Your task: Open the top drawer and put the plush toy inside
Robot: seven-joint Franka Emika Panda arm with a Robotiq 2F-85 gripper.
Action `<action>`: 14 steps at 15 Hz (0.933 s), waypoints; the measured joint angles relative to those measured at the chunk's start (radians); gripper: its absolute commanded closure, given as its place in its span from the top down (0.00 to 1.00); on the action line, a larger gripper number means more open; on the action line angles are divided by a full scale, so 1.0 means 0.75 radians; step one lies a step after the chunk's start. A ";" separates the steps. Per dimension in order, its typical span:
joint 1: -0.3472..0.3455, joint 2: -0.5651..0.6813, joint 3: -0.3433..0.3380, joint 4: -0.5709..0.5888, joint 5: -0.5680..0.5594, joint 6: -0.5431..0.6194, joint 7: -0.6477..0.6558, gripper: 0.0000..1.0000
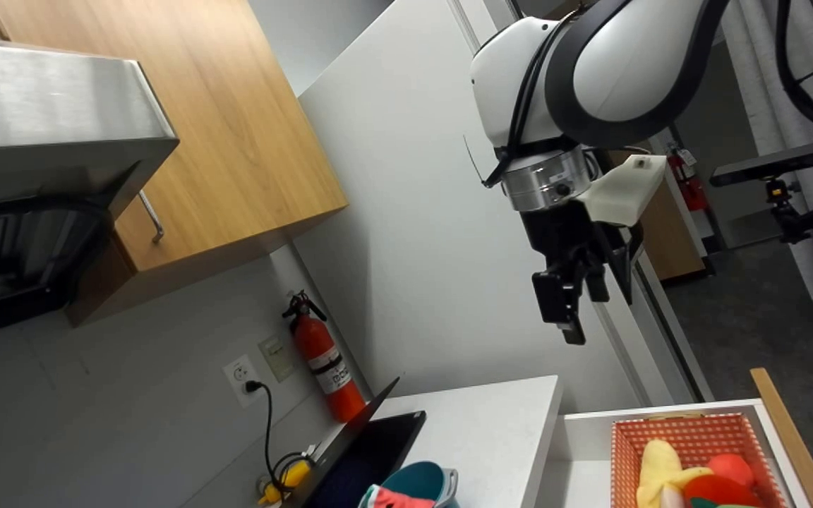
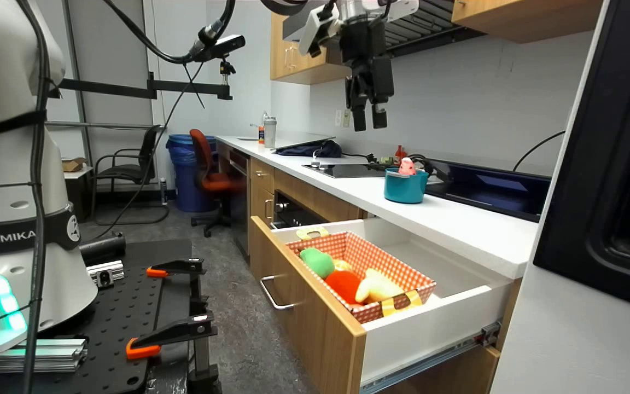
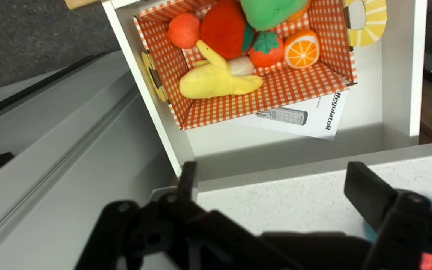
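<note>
The top drawer (image 2: 424,336) stands pulled out, its wooden front facing the aisle and its white rim (image 3: 417,75) showing in the wrist view. Inside it, a red-checked basket (image 3: 268,99) holds the plush toy (image 3: 216,82), yellow and banana-shaped, among several other soft fruits. The same toy (image 2: 378,287) shows against the basket's side in an exterior view. High above the counter and drawer hangs my gripper (image 1: 586,317), pointing down and apart from everything. In the wrist view its fingers (image 3: 366,187) are wide apart, with only the countertop behind the gap.
A teal pot (image 2: 404,187) with a pink soft toy (image 2: 407,166) in it stands on the white counter (image 2: 457,227). Behind it lies a black object with a tilted-up panel. Overhead cabinets (image 1: 216,141) and a steel hood (image 1: 53,99) hang above. A printed sheet (image 3: 313,120) lies in the drawer.
</note>
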 measured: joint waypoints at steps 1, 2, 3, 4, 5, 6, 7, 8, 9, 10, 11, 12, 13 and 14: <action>0.000 -0.014 0.000 -0.002 0.000 0.000 0.000 1.00; 0.000 -0.029 0.001 -0.004 0.000 0.000 0.000 1.00; 0.000 -0.043 0.003 -0.006 0.000 0.000 0.000 1.00; 0.000 -0.057 0.005 -0.008 0.000 0.000 0.000 1.00; 0.000 -0.069 0.007 -0.011 0.000 0.000 -0.001 1.00; 0.000 -0.082 0.010 -0.017 0.000 0.000 -0.001 1.00; 0.000 -0.094 0.013 -0.023 0.000 0.000 -0.001 1.00; 0.000 -0.107 0.016 -0.031 0.005 0.000 -0.003 1.00; 0.000 -0.118 0.018 -0.038 0.013 0.000 -0.005 1.00; 0.000 -0.127 0.019 -0.044 0.026 0.000 -0.008 1.00; 0.000 -0.137 0.020 -0.050 0.044 0.000 -0.013 1.00; 0.000 -0.145 0.020 -0.056 0.055 0.000 -0.013 1.00; 0.000 -0.147 0.020 -0.058 0.056 0.000 -0.013 1.00; 0.000 -0.145 0.020 -0.058 0.056 0.000 -0.013 1.00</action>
